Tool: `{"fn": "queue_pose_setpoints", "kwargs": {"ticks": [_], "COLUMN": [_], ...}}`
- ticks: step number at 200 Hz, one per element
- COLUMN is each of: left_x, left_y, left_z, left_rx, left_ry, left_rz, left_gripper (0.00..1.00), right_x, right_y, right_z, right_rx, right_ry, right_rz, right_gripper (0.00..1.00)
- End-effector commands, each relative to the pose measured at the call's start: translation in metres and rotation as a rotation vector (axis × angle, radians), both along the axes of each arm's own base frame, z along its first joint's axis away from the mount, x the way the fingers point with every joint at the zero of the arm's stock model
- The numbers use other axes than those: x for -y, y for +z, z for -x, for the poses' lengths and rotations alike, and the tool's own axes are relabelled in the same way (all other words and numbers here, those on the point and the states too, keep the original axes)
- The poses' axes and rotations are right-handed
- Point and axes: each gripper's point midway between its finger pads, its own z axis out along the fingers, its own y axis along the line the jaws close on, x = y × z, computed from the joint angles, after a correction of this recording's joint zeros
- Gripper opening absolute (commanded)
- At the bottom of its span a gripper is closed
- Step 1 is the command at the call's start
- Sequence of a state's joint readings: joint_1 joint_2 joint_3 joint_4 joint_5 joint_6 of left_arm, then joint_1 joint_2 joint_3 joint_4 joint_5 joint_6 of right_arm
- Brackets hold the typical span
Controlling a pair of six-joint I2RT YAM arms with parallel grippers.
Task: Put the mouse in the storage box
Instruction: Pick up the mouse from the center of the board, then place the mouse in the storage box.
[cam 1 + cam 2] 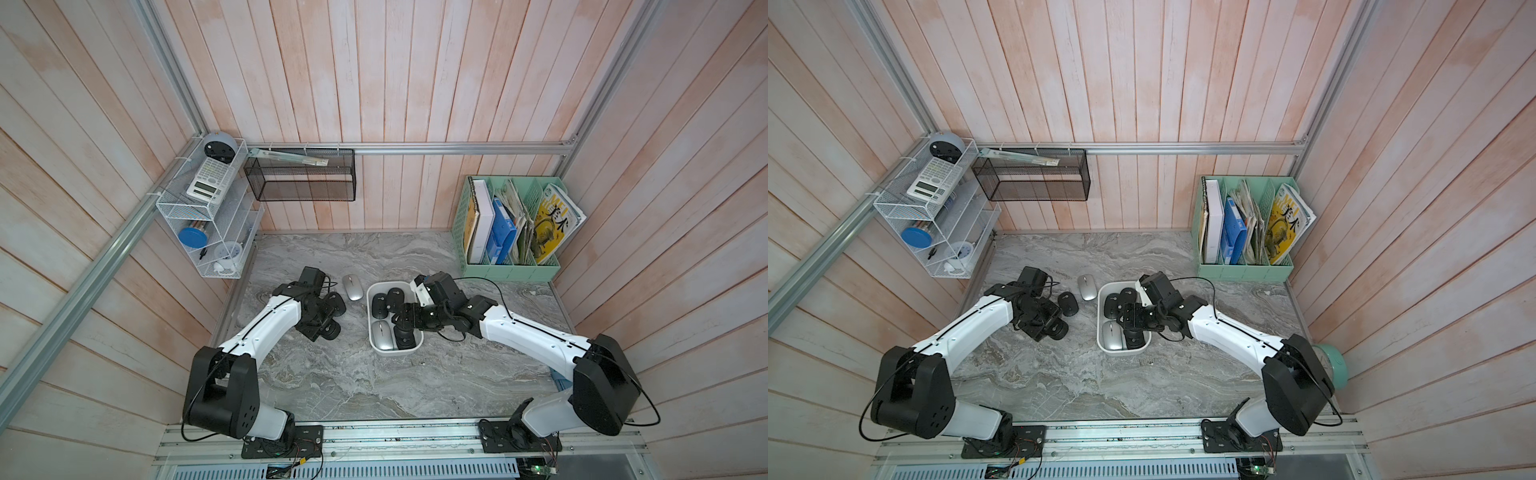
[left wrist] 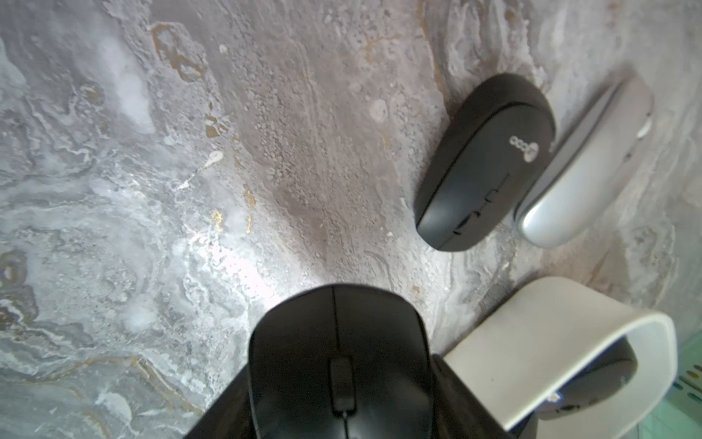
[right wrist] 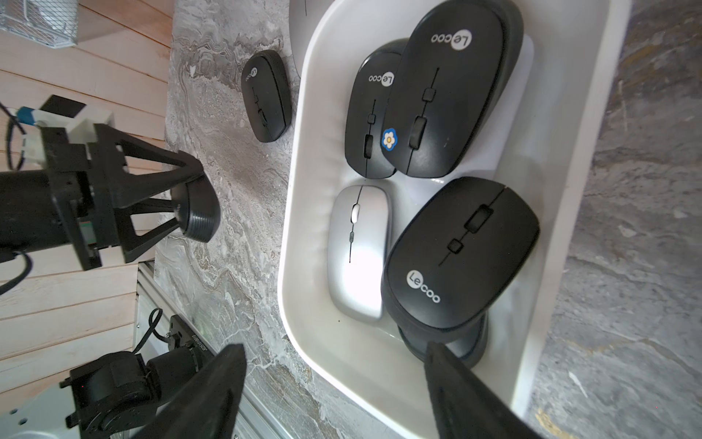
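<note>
My left gripper [image 2: 342,403] is shut on a black mouse [image 2: 342,353] and holds it just above the marble table, left of the storage box [image 1: 395,352]. The same gripper [image 1: 326,328] shows in both top views. A second black mouse [image 1: 336,302] and a silver mouse [image 1: 353,286] lie loose on the table between that gripper and the box. The white storage box [image 3: 300,190] holds several mice: black ones [image 3: 452,87] and a silver one [image 3: 359,251]. My right gripper [image 3: 334,380] hangs open over the box's near end with nothing between its fingers [image 3: 456,384].
A mint-green file holder [image 1: 511,266] with books stands at the back right. A black mesh basket [image 1: 299,178] hangs on the back wall. A white wire rack [image 1: 208,216] with a calculator hangs at the left. Wooden walls close in three sides.
</note>
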State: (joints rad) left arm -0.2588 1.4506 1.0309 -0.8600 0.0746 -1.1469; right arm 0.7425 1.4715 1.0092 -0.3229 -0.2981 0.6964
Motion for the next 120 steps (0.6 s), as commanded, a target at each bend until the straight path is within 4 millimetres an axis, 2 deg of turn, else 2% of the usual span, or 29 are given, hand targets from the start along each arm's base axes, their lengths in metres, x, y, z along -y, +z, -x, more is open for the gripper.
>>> {"fn": "queue_pose_setpoints", "kwargs": {"ticks": [1,26,55,83,120], "left_x": [0.014,0.041,0.079,0.118,0.166], "left_y": [0.027,0.035,0.05,0.058,0.052], "left_z": [-0.006,-0.009,-0.017,-0.027,-0.029], "left_rx": [0.062,0.071,0.087,0.088,0.059], "left_ry": [-0.066,-0.147,-0.287,-0.426,-0.585], "left_rz": [0.012,0.042,0.047,0.078,0.116], "left_gripper": [0.55,0.55,0.55,0.55,0.55], "right_x": [0.008,0.024,0.057,0.086,0.101], "right_y": [0.005,0.001,-0.003,-0.005,-0.006], "right_z": [-0.003,-0.012,-0.027,-0.031,-0.027], "right_rx": [0.027,0.023,-0.006,-0.008,-0.01], "right_ry": [-0.004,-0.057,-0.164,-0.226,-0.253], "right_rz": [0.032,0.063,0.041,0.055,0.063], "right_gripper": [0.8,0.8,0.8,0.8,0.8]}}
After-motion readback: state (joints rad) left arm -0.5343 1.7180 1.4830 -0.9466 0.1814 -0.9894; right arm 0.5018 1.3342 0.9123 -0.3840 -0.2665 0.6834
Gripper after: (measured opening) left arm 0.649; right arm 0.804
